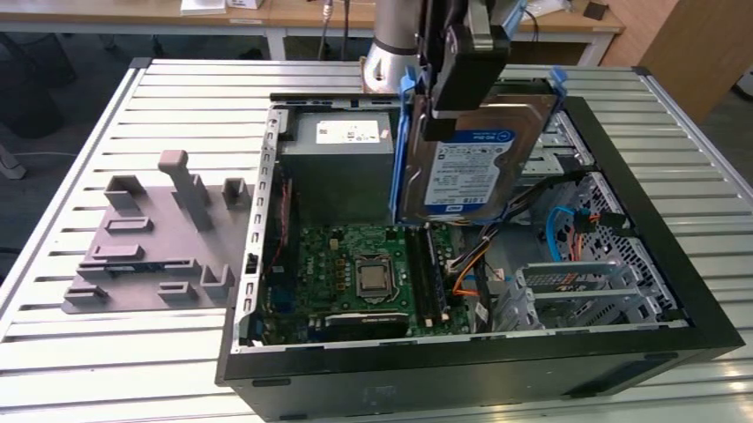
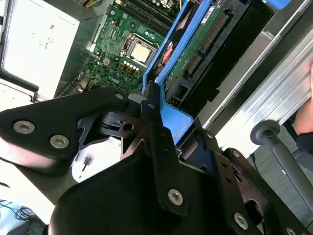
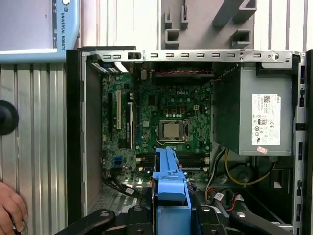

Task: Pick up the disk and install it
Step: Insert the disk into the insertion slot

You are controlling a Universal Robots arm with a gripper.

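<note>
Disk (image 1: pixel 471 167), silver metal, blue-framed, white-and-blue-labelled

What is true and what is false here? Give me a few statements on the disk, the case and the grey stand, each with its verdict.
1. The pincer holds the disk over the open computer case. True.
2. The disk lies flat on the grey stand. False: it hangs on edge in the pincer, apart from the stand.
3. The grey stand is to the exterior view's right of the case. False: it is to the exterior view's left.
4. The motherboard lies uncovered inside the case. True.
5. A person's hand shows in the first wrist view. True.
</note>
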